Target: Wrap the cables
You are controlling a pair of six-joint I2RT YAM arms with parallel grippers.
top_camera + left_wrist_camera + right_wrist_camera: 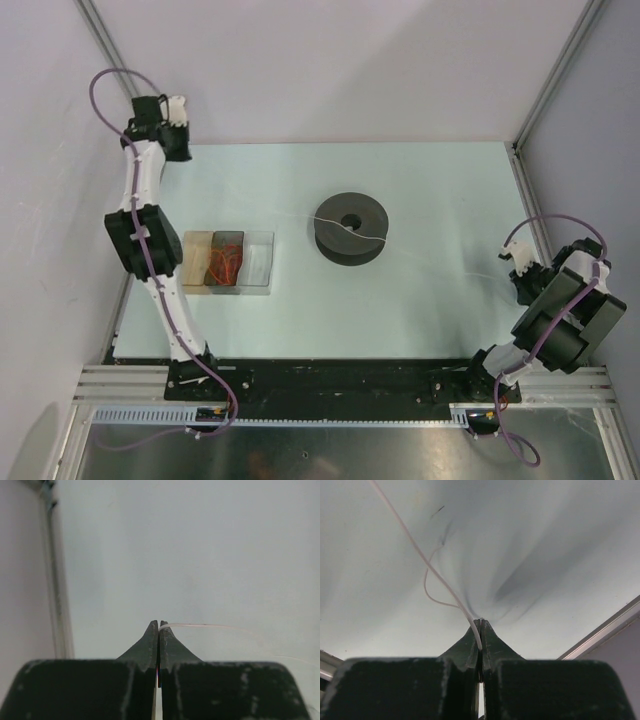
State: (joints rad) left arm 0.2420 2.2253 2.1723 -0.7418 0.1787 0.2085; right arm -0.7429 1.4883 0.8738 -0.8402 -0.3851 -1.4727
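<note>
L tool (159, 626) & R tool (480, 623) each pinched shut on thin white cable (420, 555); pale table (440, 190), grey walls (330, 60).

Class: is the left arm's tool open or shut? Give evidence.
Shut on the cable: fingers of the left tool touch, and the thin white cable emerges between their tips.

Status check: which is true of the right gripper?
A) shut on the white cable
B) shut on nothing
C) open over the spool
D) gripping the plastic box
A: the right wrist view shows the right gripper closed, with the white cable pinched between its fingers.
</note>
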